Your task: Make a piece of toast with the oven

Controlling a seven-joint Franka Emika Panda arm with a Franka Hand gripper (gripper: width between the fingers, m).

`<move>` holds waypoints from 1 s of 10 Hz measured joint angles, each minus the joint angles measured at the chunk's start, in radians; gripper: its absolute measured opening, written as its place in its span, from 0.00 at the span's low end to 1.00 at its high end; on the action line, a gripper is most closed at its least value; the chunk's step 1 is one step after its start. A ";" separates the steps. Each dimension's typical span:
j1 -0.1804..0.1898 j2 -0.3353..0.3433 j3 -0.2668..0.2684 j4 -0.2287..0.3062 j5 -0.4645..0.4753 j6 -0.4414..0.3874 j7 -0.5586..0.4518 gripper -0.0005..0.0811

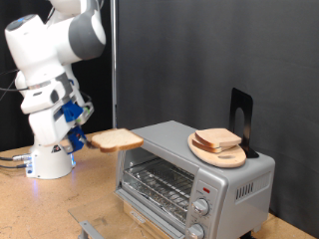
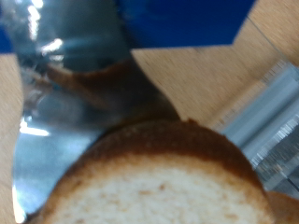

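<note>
Tan-crusted, the piece of toast (image 1: 118, 140) jutted beyond the gripper (image 1: 86, 139) pinching its edge; so shallow a grip risked it drooping or slipping near the oven (image 1: 194, 179).

claw (image 1: 84, 138) grips spatula carrying piece of toast (image 1: 117, 140) | beside oven (image 1: 194, 174)

No text, label, brand, number or sign can be read in either view. The oven (image 1: 189, 179) has two round knobs and a red light on its front panel, but any markings there are too small to make out.
</note>
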 joint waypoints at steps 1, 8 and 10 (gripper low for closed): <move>-0.021 0.047 0.013 0.001 -0.030 0.037 -0.009 0.60; -0.063 0.366 0.057 0.009 -0.239 0.321 0.052 0.60; -0.062 0.365 0.058 0.004 -0.239 0.328 0.052 0.60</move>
